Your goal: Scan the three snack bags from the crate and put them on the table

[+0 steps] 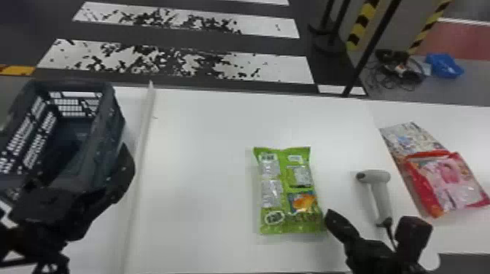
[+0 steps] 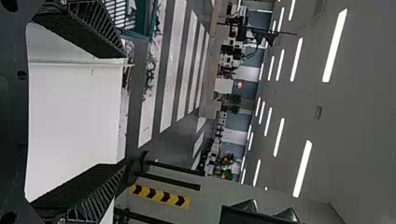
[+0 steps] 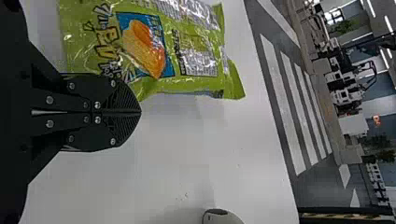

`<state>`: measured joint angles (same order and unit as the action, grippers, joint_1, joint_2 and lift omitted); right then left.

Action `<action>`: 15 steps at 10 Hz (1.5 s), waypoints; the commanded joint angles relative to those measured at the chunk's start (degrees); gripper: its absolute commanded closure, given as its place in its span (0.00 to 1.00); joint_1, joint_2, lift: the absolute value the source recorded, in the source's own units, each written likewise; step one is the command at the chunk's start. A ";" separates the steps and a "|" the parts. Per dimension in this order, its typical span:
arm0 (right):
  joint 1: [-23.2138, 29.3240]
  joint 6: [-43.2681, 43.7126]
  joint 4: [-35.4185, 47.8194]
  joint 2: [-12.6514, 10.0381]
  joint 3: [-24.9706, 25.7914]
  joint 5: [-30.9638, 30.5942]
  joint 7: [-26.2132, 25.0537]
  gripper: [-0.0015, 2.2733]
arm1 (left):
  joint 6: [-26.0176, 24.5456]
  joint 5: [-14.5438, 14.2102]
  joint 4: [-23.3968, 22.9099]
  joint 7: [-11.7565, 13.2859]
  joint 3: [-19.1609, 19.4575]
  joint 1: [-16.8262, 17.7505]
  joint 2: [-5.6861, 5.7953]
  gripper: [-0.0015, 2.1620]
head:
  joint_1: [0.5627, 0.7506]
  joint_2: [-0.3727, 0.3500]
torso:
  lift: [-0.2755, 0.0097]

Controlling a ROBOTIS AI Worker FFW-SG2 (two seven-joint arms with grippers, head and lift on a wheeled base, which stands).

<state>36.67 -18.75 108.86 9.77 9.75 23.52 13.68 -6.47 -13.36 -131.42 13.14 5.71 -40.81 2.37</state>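
Note:
My left gripper (image 1: 78, 173) is beside and over the dark crate (image 1: 118, 120) in the head view; in the left wrist view my left gripper (image 2: 126, 111) stands open, nothing between its fingers. A green snack bag (image 1: 288, 189) lies flat on the white table (image 1: 200, 145). My right gripper (image 1: 370, 218) is at the table's near side, between bag and grey scanner (image 1: 382, 196), its fingers together there. The right wrist view shows my right gripper (image 3: 140, 112) with fingers pressed together, empty, beside the green bag (image 3: 187, 51). A red-and-pink bag (image 1: 450, 178) overlaps a greyish bag (image 1: 412, 138) at right.
A raised white ridge (image 1: 146, 127) runs between crate and main tabletop. The scanner's black cable (image 1: 391, 237) trails toward the near edge, by my right gripper. Black poles (image 1: 375, 36) stand beyond the far edge, with a blue item (image 1: 443, 65) on the floor behind.

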 commanded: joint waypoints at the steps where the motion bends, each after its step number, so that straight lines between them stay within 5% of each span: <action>1: 0.77 0.68 0.48 -0.54 0.36 0.30 -0.05 0.83 | 0.00 -0.09 0.20 0.05 0.00 0.38 0.00 0.02 | 0.70 0.38 | 0.64; 4: 0.68 -3.37 8.83 -0.89 3.70 2.41 0.04 0.83 | 0.00 -0.53 0.11 0.40 0.00 0.65 0.35 0.02 | 0.70 0.36 | 0.64; 6: -0.64 -6.35 14.81 -0.89 0.53 1.88 0.56 0.83 | -0.17 -0.61 -0.06 0.40 -0.44 0.65 0.26 0.02 | 0.70 0.37 | 0.64; 11: -9.16 0.15 3.82 -0.89 -11.33 -8.49 -0.23 0.83 | -0.17 -0.70 -1.82 0.40 -0.53 -1.02 0.79 0.02 | 0.70 0.56 | 0.64; 15: -12.94 5.07 -5.32 -0.89 -13.00 -10.25 -0.76 0.83 | -0.35 -0.97 -2.26 0.40 -0.26 -1.90 1.32 0.02 | 0.70 0.60 | 0.64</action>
<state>23.99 -14.41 104.47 8.88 -3.05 13.53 12.92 -6.82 -14.32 -133.75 13.53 5.45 -42.66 3.59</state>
